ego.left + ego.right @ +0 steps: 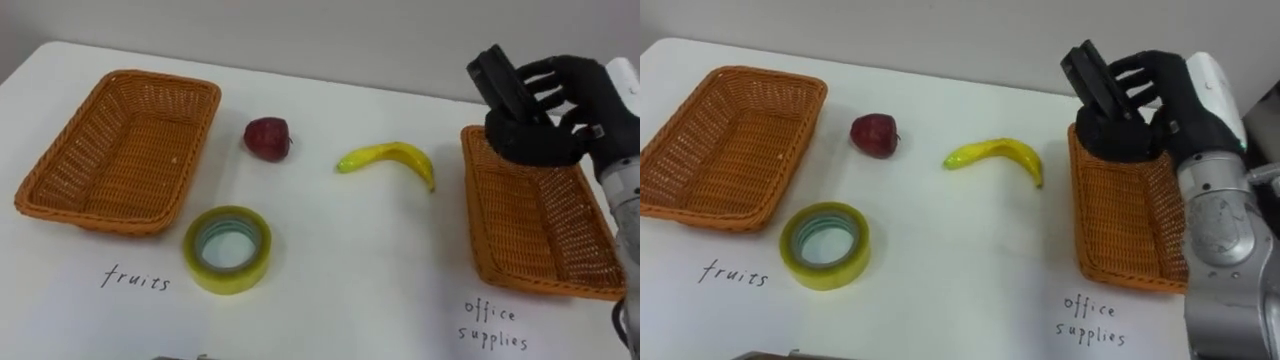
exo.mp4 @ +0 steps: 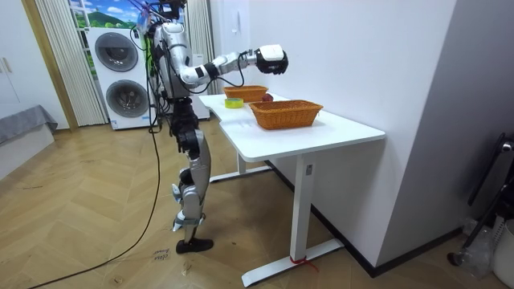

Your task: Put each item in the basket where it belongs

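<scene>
Tape roll (image 1: pixel 227 249) nr front; right hand (image 1: pixel 556 138) grips black object (image 1: pixel 497 78) tilted up-left.

Woven wicker on left basket (image 1: pixel 120 150) & right basket (image 1: pixel 540 225): rough ribbed weave, matt orange-brown. Table (image 1: pixel 350 260): smooth white top, matt w/ faint sheen; labels (image 1: pixel 135 279) hand-inked straight on it. Tape roll (image 1: pixel 225 280), lower left of centre: glossy, see-through yellow-green plastic film. Banana (image 1: pixel 400 155), mid-frame: smooth yellow skin, slight shine. Apple (image 1: pixel 267 137): dark red, dull waxy skin. Stapler (image 1: pixel 505 85), upper right: matt black, prob. plastic. Right hand (image 1: pixel 575 110) round it, fingers (image 1: pixel 545 72) matt black too.
</scene>
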